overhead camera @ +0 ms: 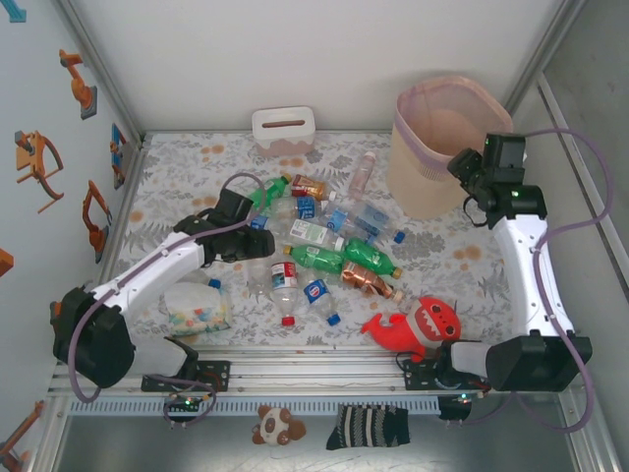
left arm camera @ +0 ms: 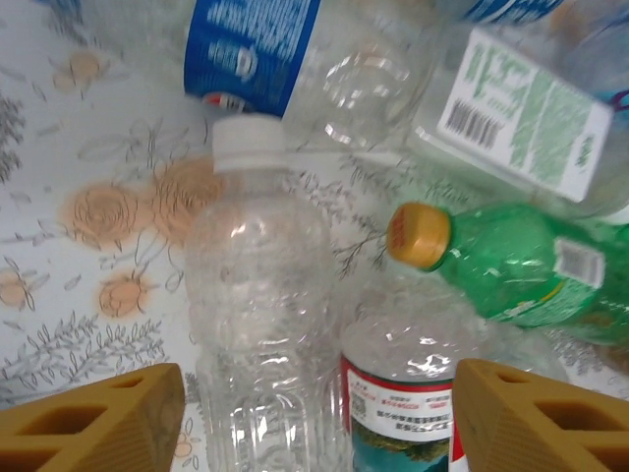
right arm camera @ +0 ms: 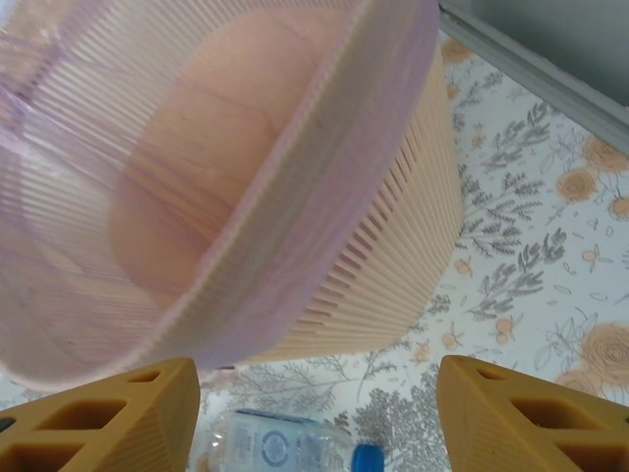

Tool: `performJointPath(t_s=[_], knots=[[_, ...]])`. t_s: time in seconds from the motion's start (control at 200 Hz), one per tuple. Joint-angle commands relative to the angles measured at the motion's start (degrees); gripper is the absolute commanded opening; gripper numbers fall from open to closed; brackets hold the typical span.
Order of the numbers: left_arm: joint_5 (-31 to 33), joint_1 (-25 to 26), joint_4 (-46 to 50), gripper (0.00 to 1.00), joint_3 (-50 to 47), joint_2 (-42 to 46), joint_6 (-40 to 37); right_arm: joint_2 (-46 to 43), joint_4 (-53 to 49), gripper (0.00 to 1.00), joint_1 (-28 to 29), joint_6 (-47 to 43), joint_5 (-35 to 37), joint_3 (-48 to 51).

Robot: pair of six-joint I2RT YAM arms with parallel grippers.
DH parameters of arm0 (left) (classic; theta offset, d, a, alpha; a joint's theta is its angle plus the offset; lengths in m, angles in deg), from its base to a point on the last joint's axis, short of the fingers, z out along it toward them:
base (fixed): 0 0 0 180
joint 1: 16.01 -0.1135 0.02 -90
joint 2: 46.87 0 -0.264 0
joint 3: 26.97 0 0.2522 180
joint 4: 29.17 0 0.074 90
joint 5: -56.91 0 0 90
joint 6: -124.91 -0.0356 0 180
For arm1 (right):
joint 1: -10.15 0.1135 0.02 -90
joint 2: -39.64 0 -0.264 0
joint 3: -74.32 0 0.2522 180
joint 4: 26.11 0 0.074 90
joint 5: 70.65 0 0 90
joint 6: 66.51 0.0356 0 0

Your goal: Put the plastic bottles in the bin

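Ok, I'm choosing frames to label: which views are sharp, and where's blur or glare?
Top external: evenly lit, sharp, soft shadows. Left wrist: the clear bottle close to the lens is soft, with glare specks. Right wrist: the bin is blurred at its rim, the tablecloth beyond crisper.

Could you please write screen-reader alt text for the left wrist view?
A clear crumpled plastic bottle with a white cap lies on a floral tablecloth, between the left pincer's open tan fingertips. A green plastic bottle with a yellow cap and a blue-labelled clear bottle lie nearby.
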Motion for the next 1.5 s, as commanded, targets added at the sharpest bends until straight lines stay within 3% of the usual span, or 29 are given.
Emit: performJointPath(t_s=[0.0,0.376,0.686,1.252,1.492], knots=[[-1.3,-0.4,3.1,0.67,-0.8,-1.0,1.0,-1.5,-1.1,0.64,-0.4,-1.1,-0.4,1.2],[-1.5,-0.4,7.7,0.62,0.0,-7.0,-1.6,-2.3,-1.4,0.63,-0.4,0.0,-1.9,1.9],[-2.4,-0.4,5.7,0.69,-1.7,-9.4,-1.7,-2.9,-1.6,0.63,-0.4,0.6,-2.7,2.3],[-2.8,-0.4,2.0,0.69,-5.2,-12.8,-1.6,-2.5,-2.1,0.63,-0.4,1.8,-3.7,2.5],[-2.5,-0.4,1.9,0.64,-5.7,-12.5,-1.6,-2.4,-2.0,0.63,-0.4,2.1,-3.7,2.7]])
